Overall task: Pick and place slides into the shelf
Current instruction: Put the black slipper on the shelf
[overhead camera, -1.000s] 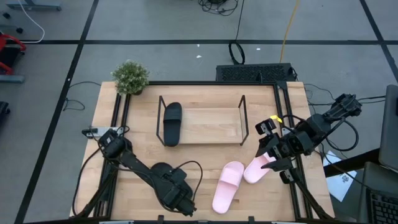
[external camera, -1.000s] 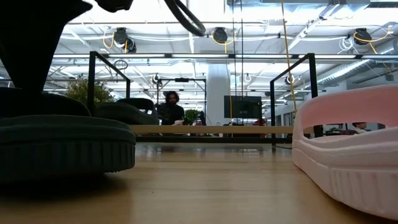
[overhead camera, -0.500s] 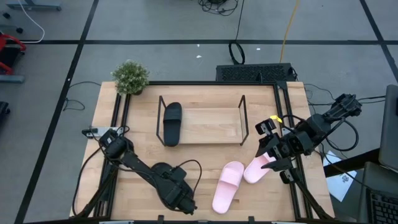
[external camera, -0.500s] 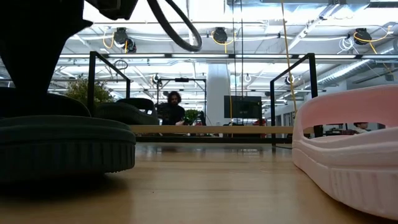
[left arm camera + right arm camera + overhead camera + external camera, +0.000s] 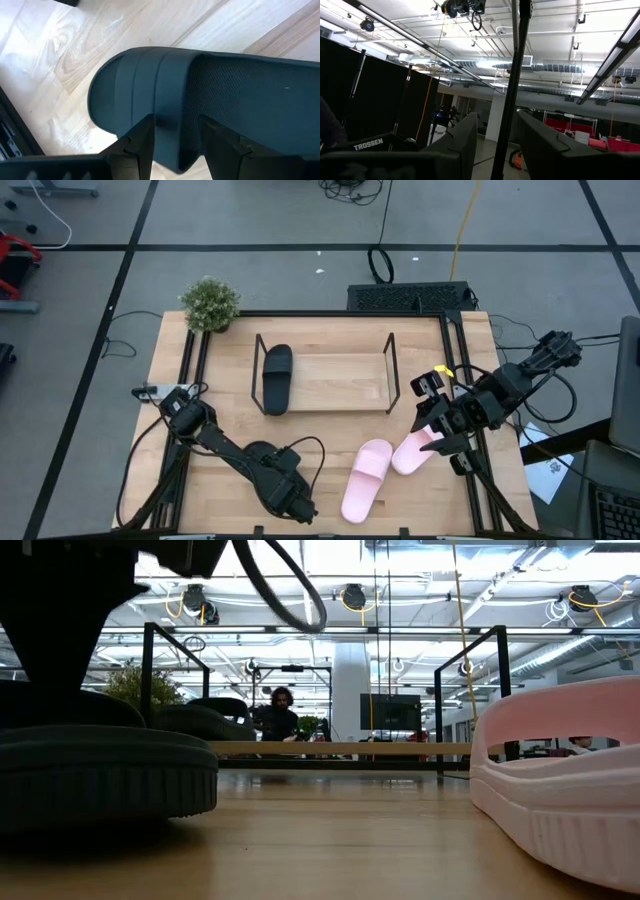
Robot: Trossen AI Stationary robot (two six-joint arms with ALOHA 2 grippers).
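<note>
One black slide (image 5: 276, 378) lies in the left end of the black-rod shelf (image 5: 391, 370). The other black slide (image 5: 150, 85) lies flat on the table near the front edge, also in the low view (image 5: 100, 775). In the high view my left arm hides it. My left gripper (image 5: 175, 150) is open, just above it (image 5: 293, 505), its fingers either side of the strap's edge. Two pink slides (image 5: 366, 478) (image 5: 415, 450) lie on the table at the front right. My right gripper (image 5: 440, 420) is open and empty at the table's right edge, pointing up (image 5: 497, 145). My left gripper comes at the black slide from above. One finger (image 5: 137, 145) stands over the strap's outer face (image 5: 160, 115), the other (image 5: 222, 142) over the textured part beside the strap. I cannot tell whether they touch it.
A small potted plant (image 5: 209, 304) stands at the table's far left corner. Black frame rails (image 5: 455, 360) run along the table's sides. Bare wood lies between the shelf and the front edge. A person (image 5: 275, 710) shows in the room beyond the table.
My left arm has shifted a little over the black slide at the front edge. The slide and everything else stay where they were.
</note>
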